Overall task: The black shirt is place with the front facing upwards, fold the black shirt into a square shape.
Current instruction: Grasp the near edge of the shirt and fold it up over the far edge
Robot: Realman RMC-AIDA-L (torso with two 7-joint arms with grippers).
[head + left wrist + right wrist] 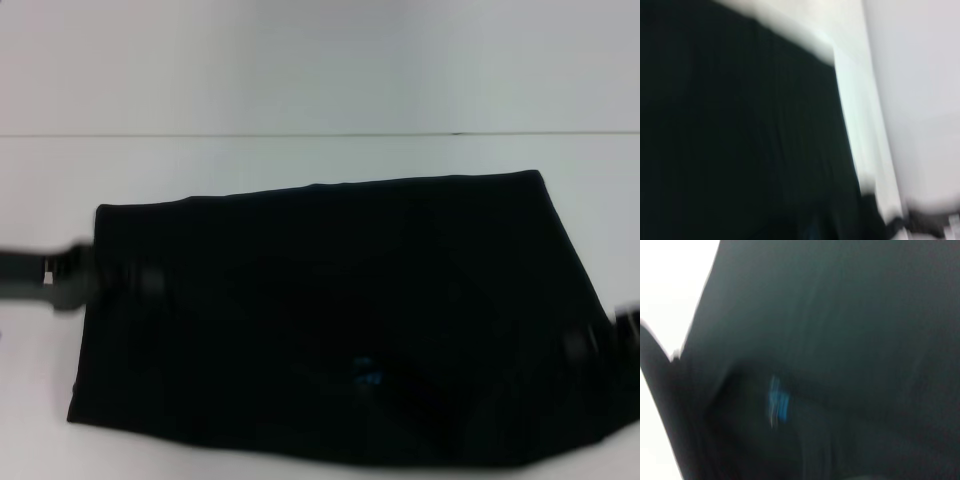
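While the black shirt is held up over the white table, both arms are at its sides.
Left gripper at frame left, right gripper at right edge; whether either is spread, I cannot tell.

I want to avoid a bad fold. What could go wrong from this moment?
1. The left pincer and right pincer sit at opposite side edges of the shirt; uneven pulls could skew it.
2. The shirt's near edge is close to the table front, so cloth might slide off.
3. The blue label shows; layers there may bunch.
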